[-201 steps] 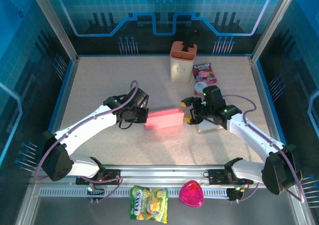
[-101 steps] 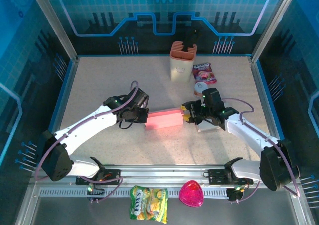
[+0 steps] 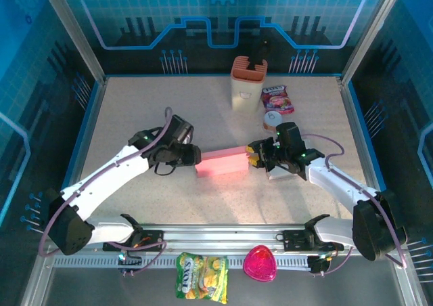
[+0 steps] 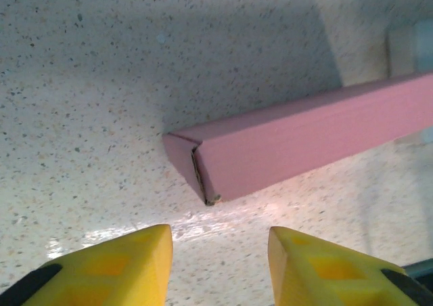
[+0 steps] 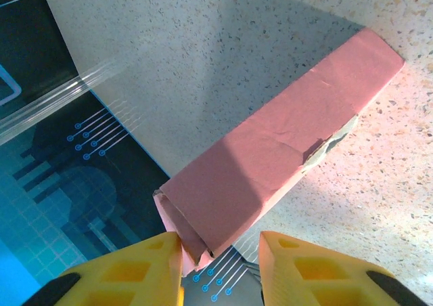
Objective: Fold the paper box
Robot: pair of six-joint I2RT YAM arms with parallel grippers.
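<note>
Paper box (image 3: pixel 222 162) lies flat — left gripper (image 4: pixel 220 233) open nearby, right gripper (image 5: pixel 220 238) open astride its end.

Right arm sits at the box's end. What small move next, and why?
Probably close the right gripper a little onto the end of the pink box: that end lies between its spread jaws, not yet pinched, while the left gripper hangs open, clear of the other end.

The paper box (image 4: pixel 304 140) is cut off at its far end by the left wrist view's right edge.
</note>
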